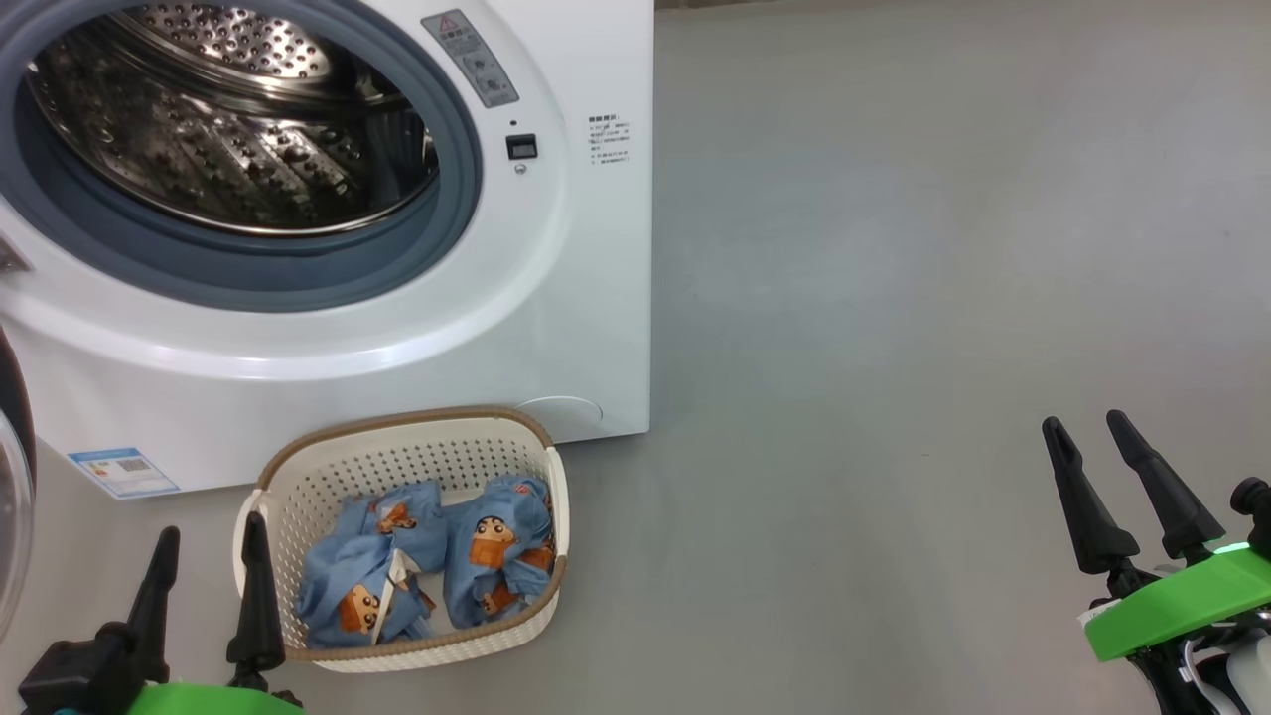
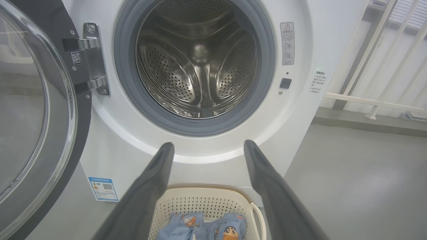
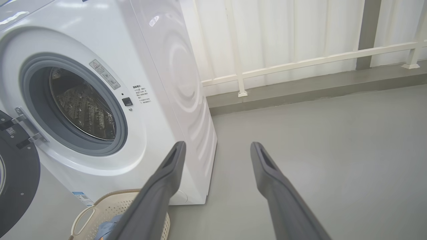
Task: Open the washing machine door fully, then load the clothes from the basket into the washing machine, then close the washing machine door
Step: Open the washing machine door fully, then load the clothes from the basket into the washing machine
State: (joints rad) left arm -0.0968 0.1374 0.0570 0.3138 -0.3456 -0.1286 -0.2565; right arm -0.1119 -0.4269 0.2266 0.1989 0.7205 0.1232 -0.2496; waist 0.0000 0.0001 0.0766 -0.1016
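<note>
The white washing machine (image 1: 556, 298) stands with its steel drum (image 1: 228, 129) exposed and nothing inside. Its black washing machine door (image 2: 33, 110) with the glass porthole hangs swung out on the left hinge. In front of the machine sits the cream basket (image 1: 397, 457) holding the clothes (image 1: 427, 566), two light-blue printed bundles. My left gripper (image 1: 209, 536) is open just left of the basket, above its near-left rim, and holds nothing. My right gripper (image 1: 1087, 422) is open over bare floor far to the right, also holding nothing.
Grey floor (image 1: 894, 298) stretches to the right of the machine. A white railing (image 3: 300, 63) and pale curtains run along the back wall behind a low step. The open door (image 1: 12, 497) juts out at the left edge of the head view.
</note>
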